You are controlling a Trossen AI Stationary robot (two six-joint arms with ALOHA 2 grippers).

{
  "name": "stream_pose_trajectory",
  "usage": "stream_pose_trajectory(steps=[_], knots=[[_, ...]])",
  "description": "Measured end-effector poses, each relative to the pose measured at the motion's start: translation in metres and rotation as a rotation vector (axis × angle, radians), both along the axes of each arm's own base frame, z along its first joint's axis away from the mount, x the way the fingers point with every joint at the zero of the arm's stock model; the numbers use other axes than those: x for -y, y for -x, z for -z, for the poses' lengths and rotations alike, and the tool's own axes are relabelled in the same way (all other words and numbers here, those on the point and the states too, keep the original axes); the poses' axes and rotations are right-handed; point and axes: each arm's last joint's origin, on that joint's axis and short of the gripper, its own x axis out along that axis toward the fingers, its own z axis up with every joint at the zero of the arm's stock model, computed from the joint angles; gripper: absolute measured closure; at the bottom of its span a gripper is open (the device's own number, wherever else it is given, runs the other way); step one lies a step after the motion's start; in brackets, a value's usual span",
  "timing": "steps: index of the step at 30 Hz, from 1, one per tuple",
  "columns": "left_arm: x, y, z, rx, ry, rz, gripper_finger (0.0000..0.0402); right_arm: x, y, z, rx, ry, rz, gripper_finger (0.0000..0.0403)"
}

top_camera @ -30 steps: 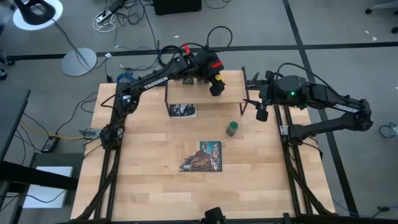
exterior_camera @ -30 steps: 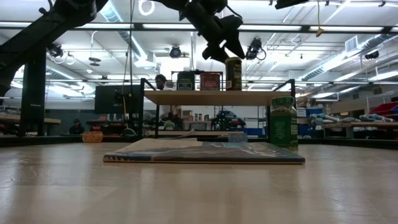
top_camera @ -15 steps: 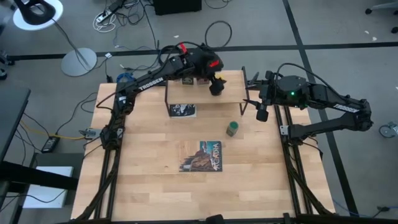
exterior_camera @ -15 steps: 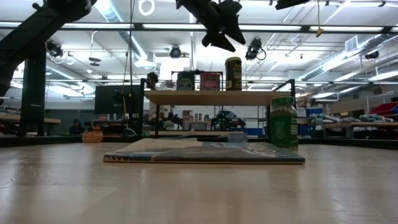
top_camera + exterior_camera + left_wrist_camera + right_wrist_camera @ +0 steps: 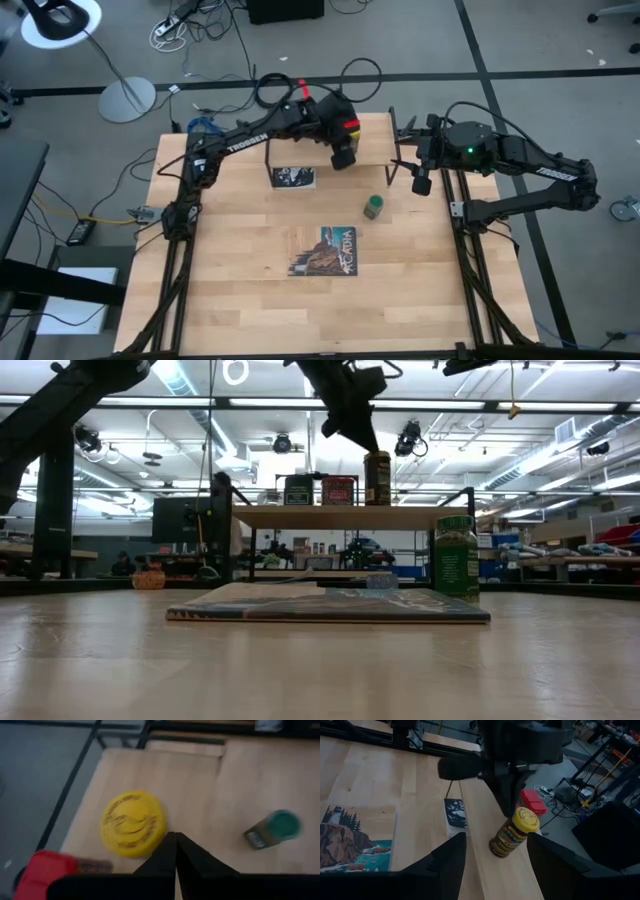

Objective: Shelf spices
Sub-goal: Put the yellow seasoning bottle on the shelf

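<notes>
The shelf [image 5: 378, 142] stands at the table's far edge. On its board [image 5: 300, 517] stand a dark tin [image 5: 298, 490], a red tin [image 5: 338, 490] and a yellow-capped jar [image 5: 377, 478]. My left gripper [image 5: 350, 428] hangs shut a little above and beside the yellow cap [image 5: 134, 822], touching nothing. A green-capped jar [image 5: 373, 207] stands upright on the table in front of the shelf. My right gripper [image 5: 421, 183] waits open at the shelf's right end, with nothing between its fingers.
A picture-covered book [image 5: 325, 250] lies flat mid-table. A small black-and-white flat thing [image 5: 293, 177] lies at the shelf's near left edge. The shelf's black legs [image 5: 236, 540] stand at its ends. Bare tabletop [image 5: 230, 260] stretches to the left and near the front.
My left gripper has kept its height near the yellow-capped jar, drifted a little toward the table's near edge, and shut its fingers on nothing. The jar has stayed upright on the shelf.
</notes>
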Motion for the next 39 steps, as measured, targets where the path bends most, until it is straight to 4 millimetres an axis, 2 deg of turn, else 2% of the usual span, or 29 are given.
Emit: stream_pose_trajectory(steps=[4, 14, 26, 34, 39], knots=[[-0.003, -0.001, 0.005, -0.033, -0.021, -0.037, 0.039, 0.0, 0.0, 0.0, 0.002, -0.004, 0.002, 0.0194], [-0.003, -0.004, -0.009, 0.083, -0.049, -0.013, 0.0397, 0.0, 0.0, 0.0, 0.002, -0.007, 0.003, 0.0194], [-0.023, -0.003, -0.017, 0.174, -0.102, -0.08, 0.0398, 0.0, 0.0, 0.0, 0.002, -0.006, 0.003, 0.0194], [-0.032, -0.008, 0.005, 0.102, -0.043, -0.091, 0.0398, 0.0, 0.0, 0.0, 0.001, -0.006, 0.003, 0.0194], [-0.034, -0.01, 0.008, 0.109, -0.033, -0.085, 0.0398, 0.0, 0.0, 0.0, 0.005, -0.01, 0.005, 0.0194]])
